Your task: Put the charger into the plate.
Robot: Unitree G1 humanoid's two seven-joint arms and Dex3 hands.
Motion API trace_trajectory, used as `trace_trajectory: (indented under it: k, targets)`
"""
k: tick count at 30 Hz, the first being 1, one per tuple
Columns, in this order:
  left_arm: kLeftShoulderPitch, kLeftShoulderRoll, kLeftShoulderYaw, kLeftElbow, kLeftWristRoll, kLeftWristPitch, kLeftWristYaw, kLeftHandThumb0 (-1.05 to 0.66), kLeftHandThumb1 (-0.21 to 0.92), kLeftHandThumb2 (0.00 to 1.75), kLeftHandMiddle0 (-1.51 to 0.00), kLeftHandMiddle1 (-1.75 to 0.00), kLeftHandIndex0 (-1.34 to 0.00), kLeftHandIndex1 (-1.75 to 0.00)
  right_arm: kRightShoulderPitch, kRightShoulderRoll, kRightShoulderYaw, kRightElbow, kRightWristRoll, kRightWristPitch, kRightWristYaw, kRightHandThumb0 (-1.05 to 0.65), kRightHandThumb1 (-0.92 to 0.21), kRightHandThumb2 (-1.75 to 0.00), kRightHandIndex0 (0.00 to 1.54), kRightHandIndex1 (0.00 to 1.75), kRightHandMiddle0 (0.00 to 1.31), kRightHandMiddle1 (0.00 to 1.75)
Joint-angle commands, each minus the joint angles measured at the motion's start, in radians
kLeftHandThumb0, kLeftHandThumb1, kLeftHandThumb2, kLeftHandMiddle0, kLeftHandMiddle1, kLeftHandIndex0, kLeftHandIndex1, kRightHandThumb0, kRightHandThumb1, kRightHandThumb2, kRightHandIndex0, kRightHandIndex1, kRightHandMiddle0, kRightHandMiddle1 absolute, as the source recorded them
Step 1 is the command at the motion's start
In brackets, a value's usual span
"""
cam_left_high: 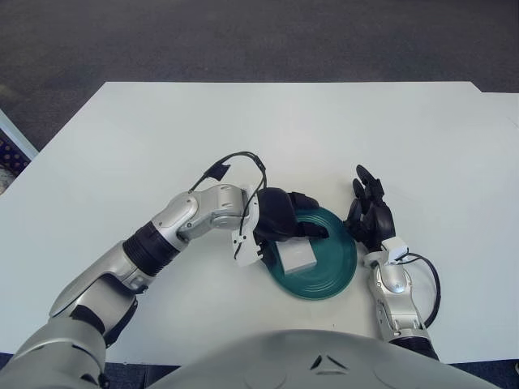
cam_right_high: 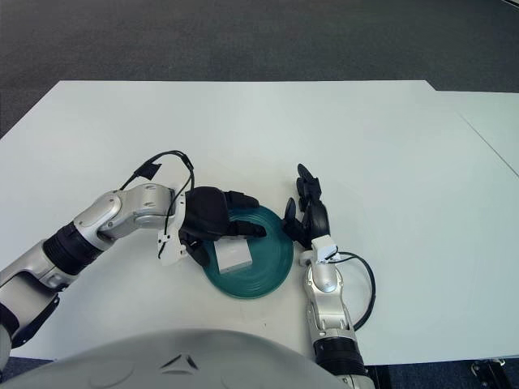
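Note:
A white block-shaped charger (cam_left_high: 298, 256) lies inside the teal plate (cam_left_high: 336, 279), in its left half. My left hand (cam_left_high: 289, 235) hovers over the plate's left rim, its dark fingers spread above the far edge of the charger and the thumb beside the charger's left side. The fingers no longer close around the charger. My right hand (cam_left_high: 371, 217) shows just right of the plate, fingers extended and holding nothing.
The white table (cam_left_high: 284, 130) extends far beyond the plate, with dark carpet past its far edge. A black cable loops above my left wrist (cam_left_high: 243, 162). Another cable curls beside my right forearm (cam_left_high: 430, 284).

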Motion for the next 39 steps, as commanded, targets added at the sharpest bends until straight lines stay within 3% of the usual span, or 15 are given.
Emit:
trace_trajectory:
  k: [1, 7, 11, 15, 19, 23, 30, 35, 39]
  targets:
    - [-0.024, 0.019, 0.038, -0.018, -0.048, 0.023, -0.023, -1.05, 0.92, 0.81, 0.00, 0.00, 0.00, 0.00, 0.062, 0.009, 0.003, 0.050, 0.014, 0.035, 0.011, -0.71, -0.92, -0.99, 0.13, 0.01, 0.00, 0.38]
    - [-0.002, 0.021, 0.187, 0.022, -0.220, 0.047, 0.072, -1.05, 0.92, 0.83, 0.00, 0.00, 0.00, 0.00, 0.072, 0.003, 0.001, 0.032, 0.026, 0.064, 0.033, -0.75, -0.92, -0.98, 0.11, 0.00, 0.00, 0.34]
    - [0.047, -0.038, 0.261, 0.132, -0.389, 0.033, 0.172, -1.05, 0.92, 0.80, 0.00, 0.00, 0.00, 0.00, 0.069, 0.000, -0.006, 0.036, 0.016, 0.067, 0.023, -0.80, -0.92, -0.97, 0.08, 0.00, 0.00, 0.29]
    - [0.096, -0.096, 0.308, 0.211, -0.568, 0.085, 0.185, -1.05, 0.92, 0.73, 0.00, 0.00, 0.00, 0.00, 0.061, 0.007, -0.018, 0.055, 0.044, 0.066, 0.030, -0.84, -0.92, -0.95, 0.05, 0.00, 0.00, 0.27]
    - [0.136, -0.200, 0.386, 0.365, -0.798, 0.112, 0.187, -1.05, 0.92, 0.72, 0.00, 0.00, 0.00, 0.00, 0.056, 0.013, -0.026, 0.068, 0.073, 0.069, 0.044, -0.87, -0.92, -0.94, 0.02, 0.00, 0.00, 0.28]
    - [0.222, -0.411, 0.491, 0.398, -1.155, 0.287, 0.178, -1.05, 0.92, 0.76, 0.00, 0.00, -0.01, -0.01, 0.052, 0.012, -0.034, 0.074, 0.078, 0.074, 0.049, -0.88, -0.92, -0.94, 0.01, 0.00, 0.00, 0.29]
    - [0.367, -0.570, 0.524, 0.308, -1.325, 0.406, 0.274, -1.05, 0.92, 0.85, 0.00, 0.00, -0.05, -0.03, 0.035, 0.008, -0.044, 0.095, 0.073, 0.071, 0.047, -0.88, -0.92, -0.94, 0.02, 0.00, 0.00, 0.33]
    - [0.402, -0.602, 0.558, 0.284, -1.359, 0.484, 0.314, -1.05, 0.92, 0.88, 0.00, 0.00, -0.04, -0.02, 0.010, 0.001, -0.052, 0.129, 0.072, 0.061, 0.052, -0.89, -0.92, -0.94, 0.02, 0.00, 0.00, 0.34]
    - [0.439, -0.622, 0.585, 0.307, -1.329, 0.462, 0.329, -1.05, 0.92, 0.90, 0.00, 0.00, -0.04, -0.02, -0.018, -0.004, -0.062, 0.165, 0.078, 0.050, 0.057, -0.89, -0.92, -0.95, 0.03, 0.01, 0.00, 0.34]
